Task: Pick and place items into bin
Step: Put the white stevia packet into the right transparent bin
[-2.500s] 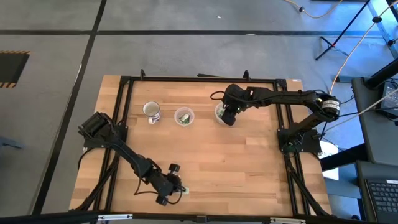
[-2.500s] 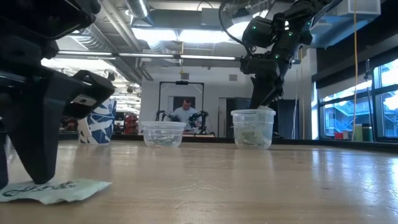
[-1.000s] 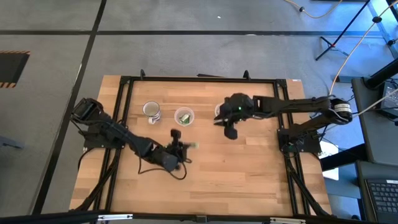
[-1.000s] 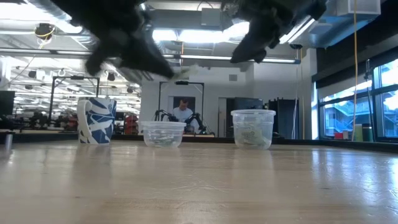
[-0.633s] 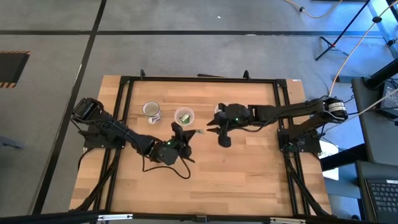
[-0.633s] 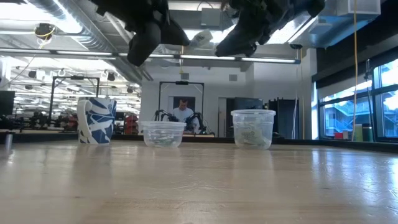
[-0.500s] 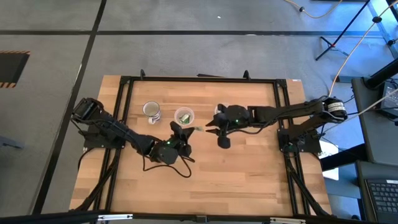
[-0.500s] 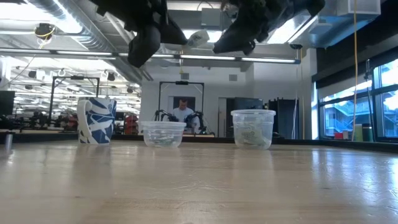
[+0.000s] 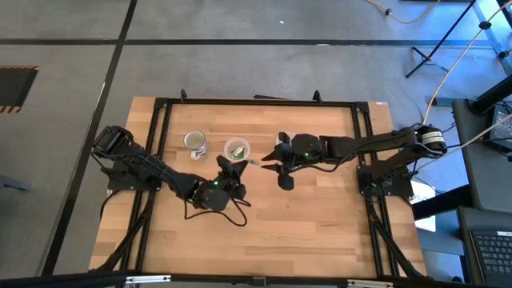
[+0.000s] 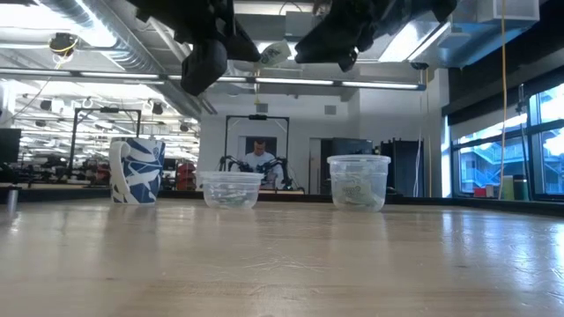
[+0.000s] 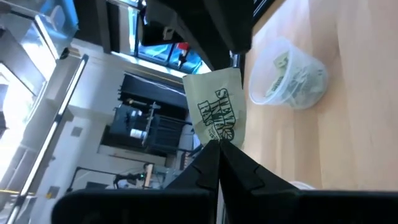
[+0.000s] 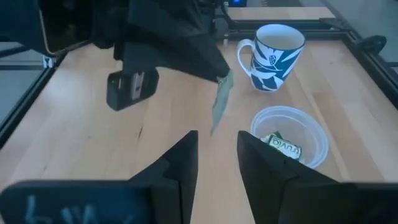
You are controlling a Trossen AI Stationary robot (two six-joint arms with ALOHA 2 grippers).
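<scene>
Left gripper pinched shut; right gripper parted.

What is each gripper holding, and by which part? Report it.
Left gripper pinches a small pale-green-and-white printed packet by one end. Right gripper is open, empty.

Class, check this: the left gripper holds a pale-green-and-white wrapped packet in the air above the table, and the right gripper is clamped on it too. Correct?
Not quite. The left gripper does pinch the pale-green-and-white wrapped packet aloft, but the right gripper is open and short of it, as the right wrist view shows.
</scene>
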